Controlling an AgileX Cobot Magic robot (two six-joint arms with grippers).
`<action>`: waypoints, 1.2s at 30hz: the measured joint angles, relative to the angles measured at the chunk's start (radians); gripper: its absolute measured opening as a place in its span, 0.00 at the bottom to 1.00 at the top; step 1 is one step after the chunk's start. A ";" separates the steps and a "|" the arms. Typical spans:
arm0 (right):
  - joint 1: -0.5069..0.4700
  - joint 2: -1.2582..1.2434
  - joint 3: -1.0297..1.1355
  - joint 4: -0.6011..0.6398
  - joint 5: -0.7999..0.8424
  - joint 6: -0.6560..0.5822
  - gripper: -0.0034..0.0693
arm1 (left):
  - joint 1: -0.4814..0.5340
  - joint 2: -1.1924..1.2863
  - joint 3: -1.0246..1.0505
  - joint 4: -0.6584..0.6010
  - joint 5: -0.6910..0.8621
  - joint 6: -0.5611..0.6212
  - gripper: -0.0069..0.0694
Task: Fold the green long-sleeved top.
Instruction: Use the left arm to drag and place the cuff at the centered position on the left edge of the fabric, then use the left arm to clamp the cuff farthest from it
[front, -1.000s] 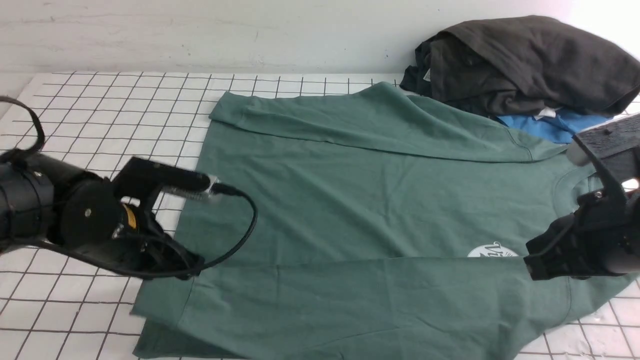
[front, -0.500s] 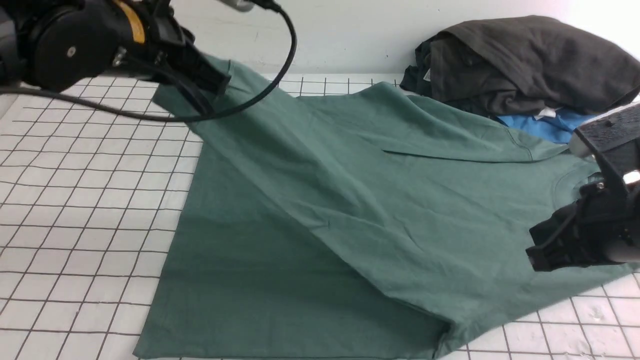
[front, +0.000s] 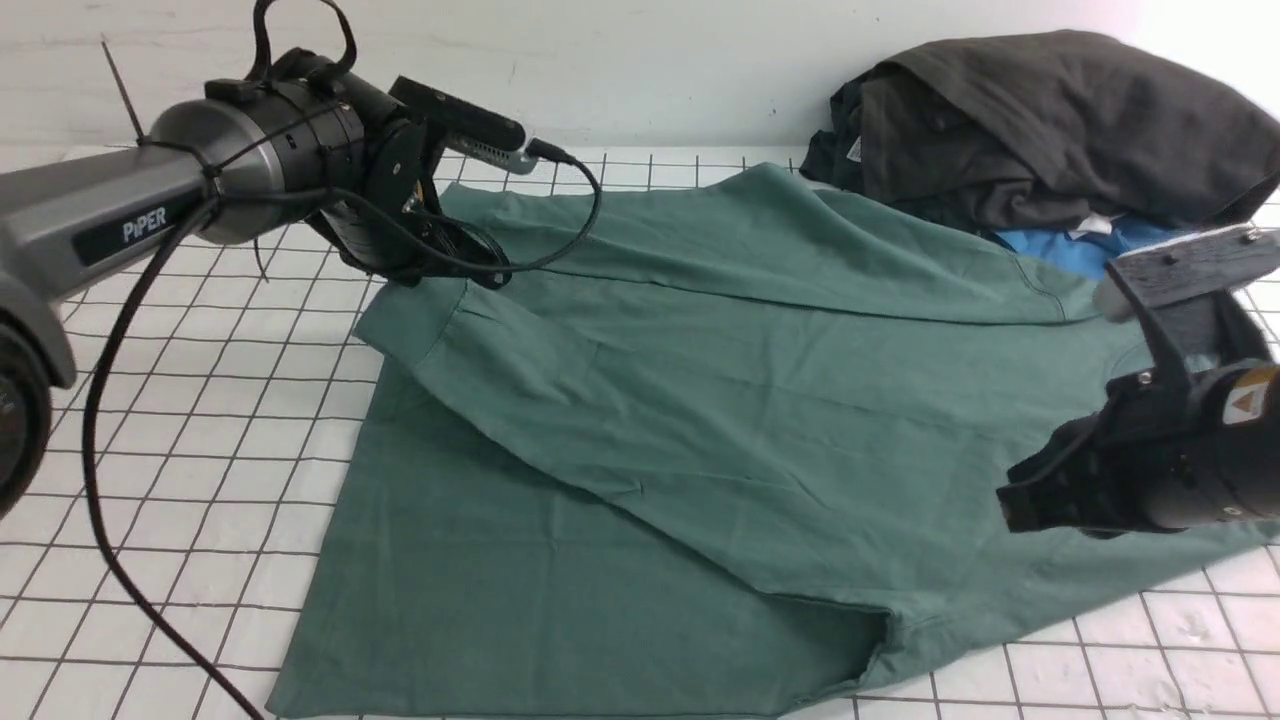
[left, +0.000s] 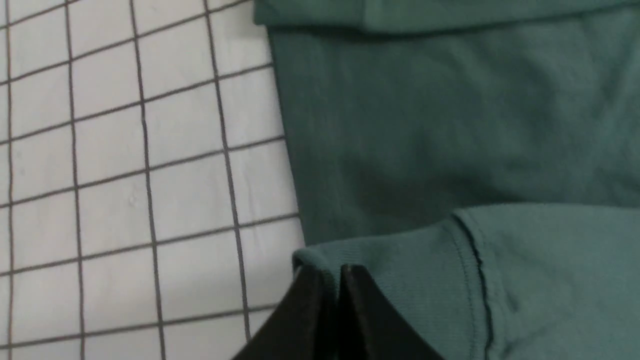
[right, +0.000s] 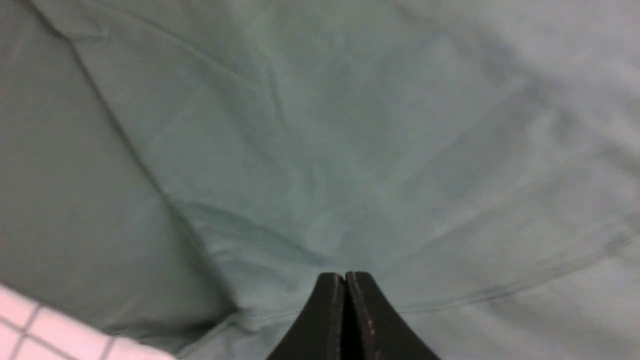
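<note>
The green top (front: 700, 420) lies spread on the white table with the black grid (front: 200, 420). It fills the middle and the right part of the table. One sleeve is laid at a slant across the body, from the near right side toward the far left corner. The left gripper (front: 485, 272) is at this far left corner. In the left wrist view its jaws are closed together (left: 330, 274) and pinch the ribbed cuff of the sleeve. The cuff end sits at the left border of the body, beside the bare grid.

The right gripper (front: 1015, 500) is over the right part of the top, near the shoulder. In the right wrist view its jaws are pressed together (right: 345, 277) with the tips above the cloth. No cloth is caught between them.

Behind the top, at the far right by the wall, a dark heap of clothes (front: 1050, 130) sits on a blue garment (front: 1075, 255). The far sleeve of the top reaches just beside them.
</note>
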 joint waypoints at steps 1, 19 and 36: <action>0.015 0.020 0.000 0.028 -0.001 -0.019 0.04 | 0.005 0.022 -0.048 -0.015 0.017 0.005 0.19; 0.203 0.341 -0.002 0.100 -0.005 -0.066 0.09 | 0.133 0.524 -0.768 -0.301 0.146 0.152 0.66; 0.203 0.063 0.009 0.059 0.136 -0.047 0.04 | 0.134 0.650 -0.826 -0.251 -0.116 -0.023 0.32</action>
